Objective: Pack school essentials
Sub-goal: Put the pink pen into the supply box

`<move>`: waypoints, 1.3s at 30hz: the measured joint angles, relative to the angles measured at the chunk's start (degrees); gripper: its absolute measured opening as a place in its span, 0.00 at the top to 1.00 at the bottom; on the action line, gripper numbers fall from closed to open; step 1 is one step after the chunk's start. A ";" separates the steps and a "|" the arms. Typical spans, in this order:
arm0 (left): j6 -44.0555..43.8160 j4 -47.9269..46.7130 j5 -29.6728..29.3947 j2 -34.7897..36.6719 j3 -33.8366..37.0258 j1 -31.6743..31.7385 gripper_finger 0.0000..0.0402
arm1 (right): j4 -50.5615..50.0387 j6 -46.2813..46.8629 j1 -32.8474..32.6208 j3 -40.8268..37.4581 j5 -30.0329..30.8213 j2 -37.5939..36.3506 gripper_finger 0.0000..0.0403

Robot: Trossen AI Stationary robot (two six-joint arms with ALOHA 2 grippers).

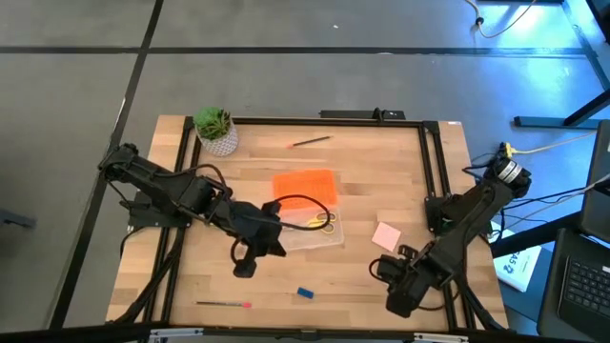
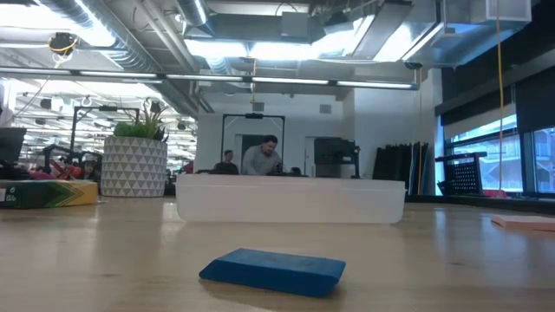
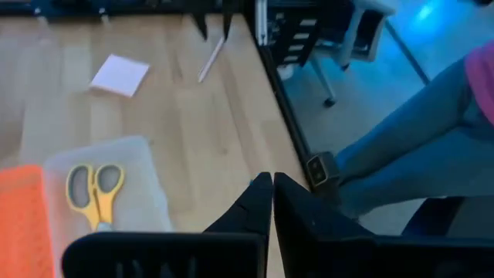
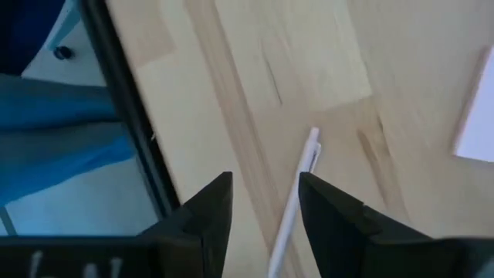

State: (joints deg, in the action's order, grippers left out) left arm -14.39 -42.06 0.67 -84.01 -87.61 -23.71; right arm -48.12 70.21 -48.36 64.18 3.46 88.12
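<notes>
Only the yellow-handled scissors [image 1: 326, 221] are packed so far, lying in the clear box [image 1: 315, 233] mid-desk. Left out: one pink pad [image 1: 386, 235], one blue block [image 1: 305, 292], two pencils [image 1: 311, 141] seen from above. Left claw [image 1: 244, 270] is clenched empty; right claw [image 4: 266, 208] is parted above a white pen [image 4: 296, 197] near the desk's front edge.

Stood in an open workshop hall: grey floor [image 1: 286, 86] crossed by dark lines, exposed ducts and strip lights [image 2: 260, 39] overhead, windows [image 2: 494, 143] along one side.
</notes>
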 joint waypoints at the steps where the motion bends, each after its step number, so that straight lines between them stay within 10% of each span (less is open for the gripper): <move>1: 0.00 0.17 0.10 0.00 0.00 -0.10 0.97 | 1.26 0.54 0.05 -1.30 0.06 0.00 0.63; 21: -0.04 0.17 0.02 0.00 -0.02 -0.35 0.98 | 21.78 3.86 0.07 -18.76 0.00 0.02 0.63; 39: -0.15 0.59 -1.18 0.00 -0.01 -0.32 0.96 | 23.54 2.76 0.10 -19.23 -0.98 6.86 0.63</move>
State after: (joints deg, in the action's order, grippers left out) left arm -14.54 -41.47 -0.51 -84.01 -87.62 -24.03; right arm -24.59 72.97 -48.26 44.95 2.48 94.98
